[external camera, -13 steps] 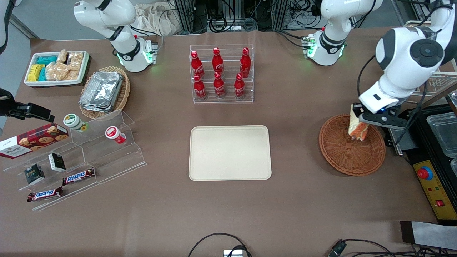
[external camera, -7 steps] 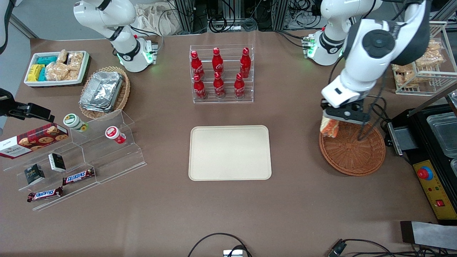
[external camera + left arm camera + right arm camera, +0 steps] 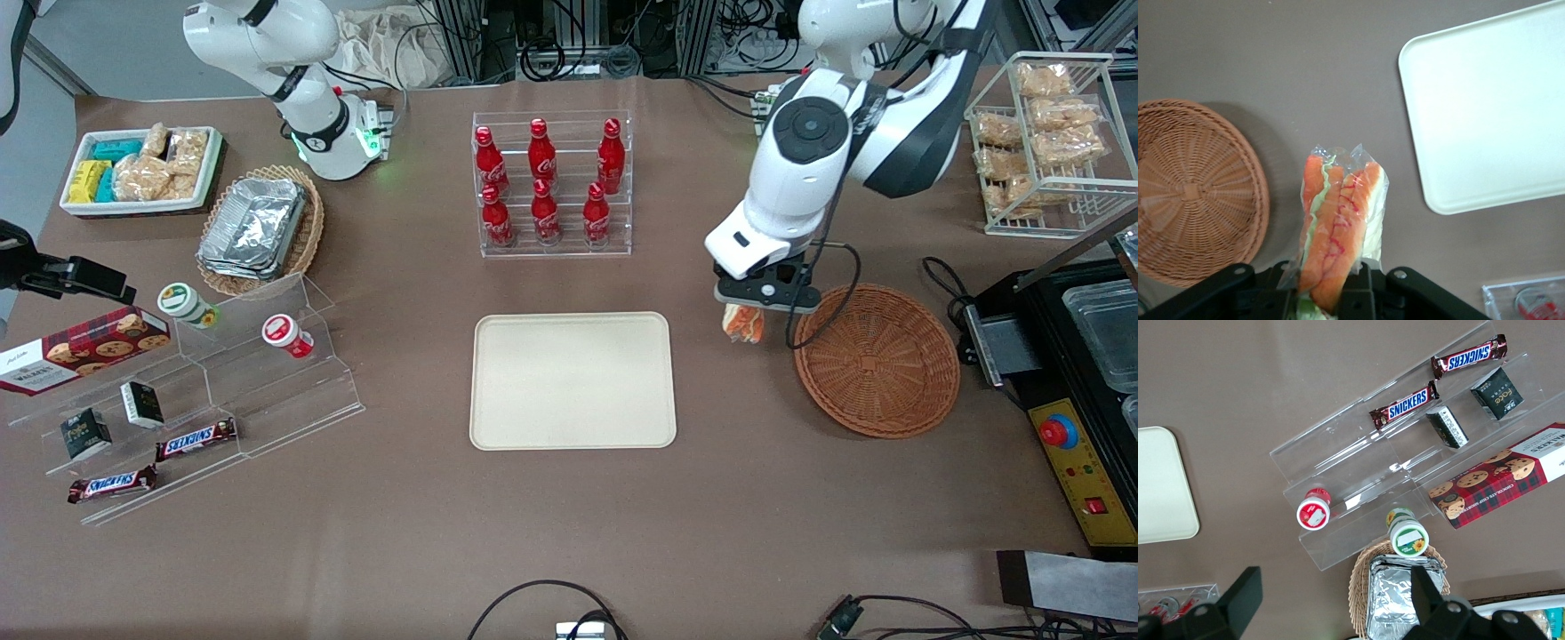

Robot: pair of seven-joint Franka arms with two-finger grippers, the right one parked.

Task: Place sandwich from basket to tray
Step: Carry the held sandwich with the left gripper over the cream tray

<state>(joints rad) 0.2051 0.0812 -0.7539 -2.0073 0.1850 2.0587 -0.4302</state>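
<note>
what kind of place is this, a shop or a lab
Likely a robot lab mocked up as a snack shop: cola bottles in a clear rack, Snickers bars on acrylic steps, cabling nearby. The gripper holds the sandwich between basket and tray.

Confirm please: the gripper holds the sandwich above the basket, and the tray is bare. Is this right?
Not quite. The gripper holds the sandwich above the table between the basket and the tray, as the front view shows. The tray is bare.

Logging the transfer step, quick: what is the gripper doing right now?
Gripper: jaws shut on the sandwich, carried above the bare table between the basket and the tray.
</note>
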